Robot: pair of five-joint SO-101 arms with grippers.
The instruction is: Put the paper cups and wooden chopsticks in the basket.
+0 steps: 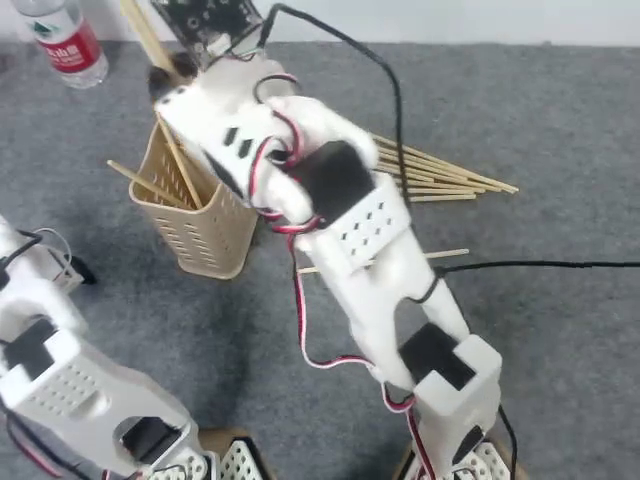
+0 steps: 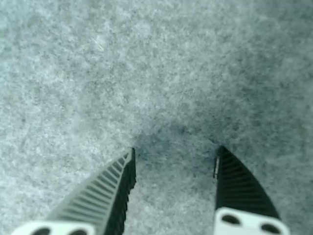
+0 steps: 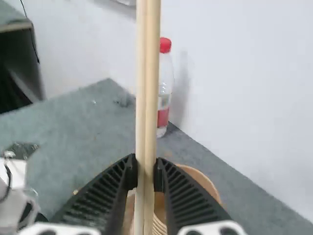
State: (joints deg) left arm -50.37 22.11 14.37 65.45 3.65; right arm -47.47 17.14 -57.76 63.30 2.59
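Grey felt-like cloth covers the counter (image 1: 560,330). The white right arm (image 1: 370,240) stretches across it from the near edge to above the basket (image 1: 205,235). The left arm (image 1: 60,390) sits at the near left corner, well apart from the basket. The basket is beige slotted plastic, standing upright, with one loose wooden chopstick (image 1: 150,183) leaning inside it and poking past its rim. A clear bottle (image 1: 65,40) with a red label stands at the far left corner by the wall. A loose pile of chopsticks (image 1: 450,180) lies flat on the cloth on the other side of the right arm from the basket. The right hand (image 3: 145,169) pinches a held pair (image 3: 147,73) of chopsticks, upright, over the basket's rim. The left hand (image 2: 173,154) is spread wide with nothing between its fingers, just above bare cloth.
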